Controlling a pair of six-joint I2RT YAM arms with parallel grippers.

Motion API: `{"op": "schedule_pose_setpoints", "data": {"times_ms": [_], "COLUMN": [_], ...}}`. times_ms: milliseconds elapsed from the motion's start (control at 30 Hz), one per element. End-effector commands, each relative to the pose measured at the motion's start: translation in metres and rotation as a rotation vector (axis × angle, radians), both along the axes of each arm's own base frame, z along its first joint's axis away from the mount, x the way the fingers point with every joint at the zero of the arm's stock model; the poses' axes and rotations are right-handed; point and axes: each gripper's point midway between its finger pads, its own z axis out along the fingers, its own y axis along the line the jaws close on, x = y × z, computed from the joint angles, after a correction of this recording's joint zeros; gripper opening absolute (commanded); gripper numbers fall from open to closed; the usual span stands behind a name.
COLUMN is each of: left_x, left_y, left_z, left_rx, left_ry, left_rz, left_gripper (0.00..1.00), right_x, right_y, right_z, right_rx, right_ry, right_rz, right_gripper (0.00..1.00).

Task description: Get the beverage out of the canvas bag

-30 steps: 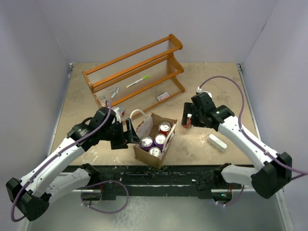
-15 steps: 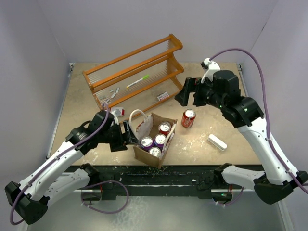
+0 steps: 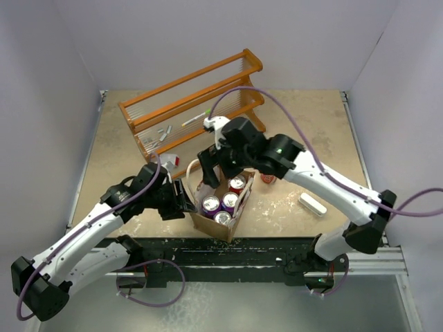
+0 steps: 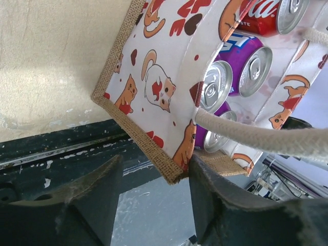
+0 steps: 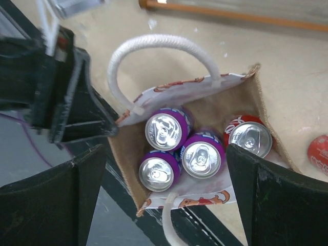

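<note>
The canvas bag sits at the near edge of the table, mouth up; three purple cans and one red can stand inside. The left gripper is partly open at the bag's side corner, likely to stop it sliding; the right gripper hangs wide open right above the cans, likely to reach down for one; a loose red can stands outside the bag.

red can: partly hidden under right arm | canvas bag: partly hidden under right gripper
</note>
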Motion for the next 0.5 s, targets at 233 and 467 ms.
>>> {"op": "schedule_pose_setpoints", "data": {"times_ms": [233, 467], "left_x": [-0.006, -0.004], "left_y": [0.007, 0.007], "left_z": [-0.003, -0.004], "left_rx": [-0.006, 0.005], "left_ry": [-0.01, -0.006], "left_rz": [0.034, 0.035], "left_gripper": [0.46, 0.44], "right_x": [-0.017, -0.025], "right_y": [0.004, 0.02], "right_z": [-0.061, -0.097], "right_rx": [-0.304, -0.385], "right_ry": [-0.041, -0.03], "right_rz": [0.092, 0.146], "right_gripper": [1.0, 1.0]}}
